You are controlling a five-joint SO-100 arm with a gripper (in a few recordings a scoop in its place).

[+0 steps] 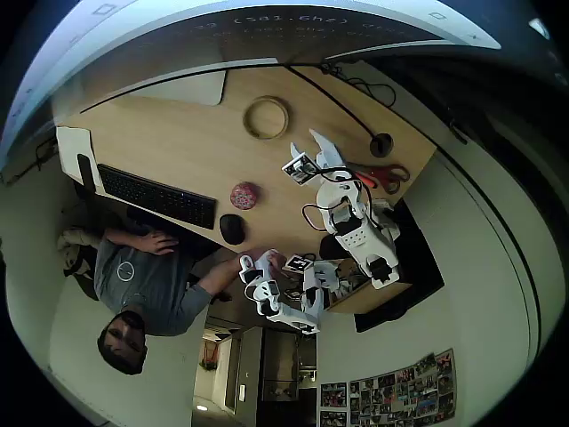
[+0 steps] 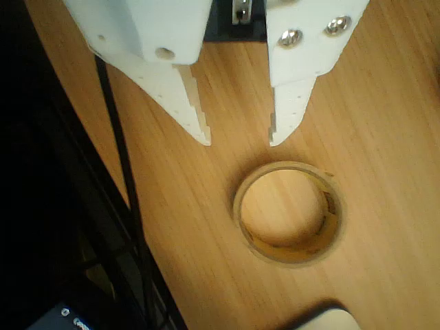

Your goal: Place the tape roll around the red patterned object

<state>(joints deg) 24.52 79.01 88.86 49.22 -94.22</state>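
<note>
Tape roll (image 2: 289,213) flat on the table (image 2: 385,103), just beyond the spread, empty gripper (image 2: 239,141) fingertips.

The white arm (image 1: 351,213) reaches from the table's right edge in the overhead view, toward its far edge. Its end effector (image 2: 238,141) hangs above the table, fingers parted, nothing between them.

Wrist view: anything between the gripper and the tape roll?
No. In the wrist view, bare wooden table separates the open gripper from the tape roll.
</note>
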